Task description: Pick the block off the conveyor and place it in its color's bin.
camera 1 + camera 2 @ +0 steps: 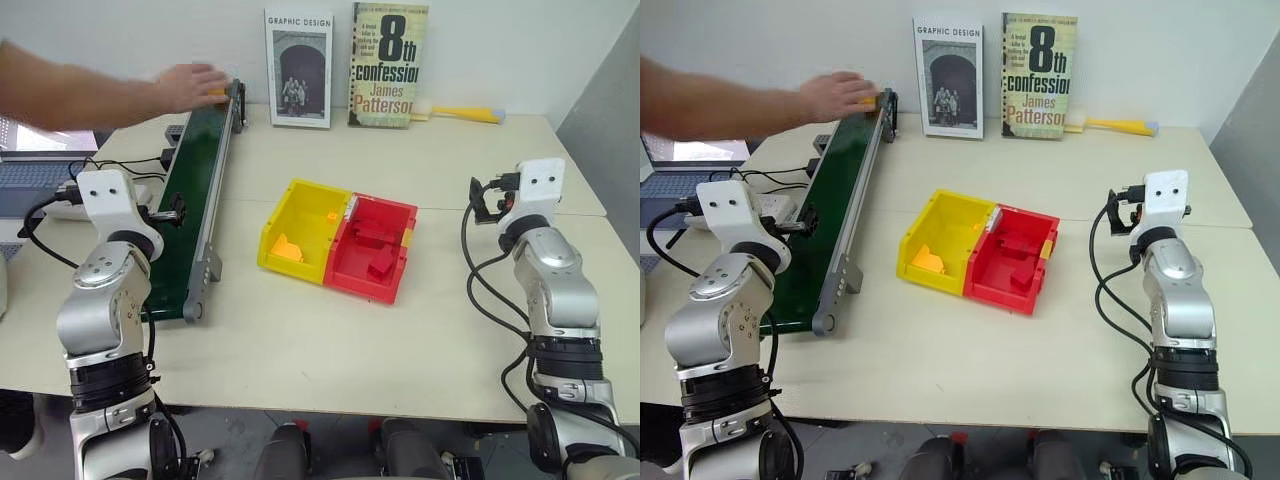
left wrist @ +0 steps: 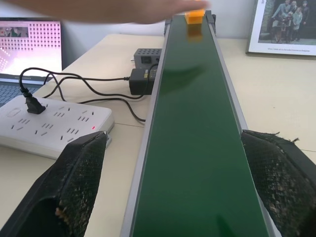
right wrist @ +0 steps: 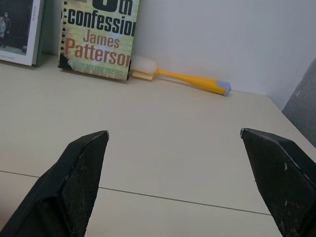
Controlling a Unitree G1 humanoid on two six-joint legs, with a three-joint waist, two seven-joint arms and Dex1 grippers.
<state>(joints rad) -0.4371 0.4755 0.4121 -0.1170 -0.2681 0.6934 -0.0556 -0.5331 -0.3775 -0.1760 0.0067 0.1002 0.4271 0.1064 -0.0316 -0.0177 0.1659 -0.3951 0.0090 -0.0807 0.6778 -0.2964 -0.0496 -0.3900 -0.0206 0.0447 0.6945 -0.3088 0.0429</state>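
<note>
Counted: one conveyor (image 1: 190,190), one block (image 2: 194,16) on it, two joined bins (image 1: 300,228), two books (image 1: 388,65), one brush (image 1: 462,113), one power strip (image 2: 54,126), one laptop (image 2: 29,49).

Readable text: white book (image 1: 299,68) against the wall has "GRAPHIC DESIGN" on its cover, and the book beside it (image 1: 388,64) reads "8th confession", "James Patterson", with small unreadable lines of print at the top; below the author's name it reads "WITH MAXINE PAETRO".

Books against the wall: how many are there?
2. The Graphic Design book stands beside the 8th Confession novel, both upright at the table's far edge.
</note>
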